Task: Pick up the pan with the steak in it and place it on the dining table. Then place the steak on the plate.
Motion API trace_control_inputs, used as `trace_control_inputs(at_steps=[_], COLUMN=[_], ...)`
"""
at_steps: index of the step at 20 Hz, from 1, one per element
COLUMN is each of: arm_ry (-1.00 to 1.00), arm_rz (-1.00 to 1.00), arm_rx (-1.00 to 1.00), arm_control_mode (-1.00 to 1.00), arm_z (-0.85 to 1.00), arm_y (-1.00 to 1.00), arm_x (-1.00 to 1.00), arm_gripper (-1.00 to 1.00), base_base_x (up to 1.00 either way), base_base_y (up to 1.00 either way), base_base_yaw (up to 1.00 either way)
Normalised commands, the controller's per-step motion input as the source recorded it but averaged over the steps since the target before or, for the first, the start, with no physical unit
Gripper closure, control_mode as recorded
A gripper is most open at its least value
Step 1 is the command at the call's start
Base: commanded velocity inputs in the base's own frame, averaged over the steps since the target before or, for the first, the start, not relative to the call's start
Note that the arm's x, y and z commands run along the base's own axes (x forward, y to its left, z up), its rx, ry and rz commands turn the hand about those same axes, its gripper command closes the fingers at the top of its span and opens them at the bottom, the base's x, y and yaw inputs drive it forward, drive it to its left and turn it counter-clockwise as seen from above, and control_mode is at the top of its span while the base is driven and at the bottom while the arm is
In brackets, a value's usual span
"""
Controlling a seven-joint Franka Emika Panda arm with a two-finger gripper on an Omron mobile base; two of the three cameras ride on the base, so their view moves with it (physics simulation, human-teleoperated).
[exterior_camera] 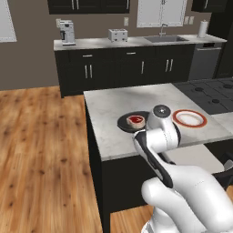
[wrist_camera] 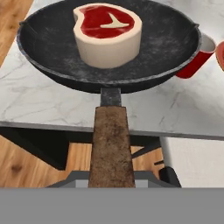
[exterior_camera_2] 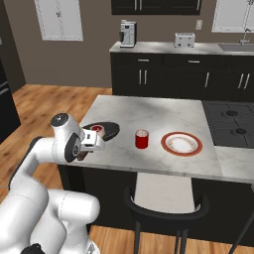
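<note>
Pan (wrist_camera: 109,52) | on dining table (exterior_camera: 113,113), steak (wrist_camera: 107,33) inside | gripper (wrist_camera: 111,175) closed tight on pan's wooden handle (wrist_camera: 111,148) | red cup (exterior_camera_2: 142,139) and plate (exterior_camera_2: 181,144) nearby

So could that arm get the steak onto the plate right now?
Probably not yet: the gripper is shut on the pan handle, so it isn't free. The steak sits uncovered, and a red cup stands between pan and plate.
</note>
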Motion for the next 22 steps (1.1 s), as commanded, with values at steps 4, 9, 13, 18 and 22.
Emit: trace_control_inputs(at_steps=[4,9,13,18,22], arm_ry=[0.0,0.01,0.02,0.0,0.0], arm_rz=[-0.03,-0.01,0.0,0.0,0.0], arm_rx=[0.0,0.0,0.0,0.0,0.01], arm_control_mode=[-1.0,-1.0,-1.0,-1.0,-1.0], arm_z=[-0.28,-0.18,-0.04,-0.1,-0.27], arm_y=[-0.14,0.0,0.0,-0.03,-0.19], arm_x=[0.25,0.12,0.01,0.06,0.12], arm_gripper=[1.0,1.0,1.0,1.0,1.0], base_base_x=[0.0,0.0,0.0,0.0,0.0], base_base_y=[0.0,0.0,0.0,0.0,0.0], base_base_yaw=[0.0,0.0,0.0,0.0,0.0])
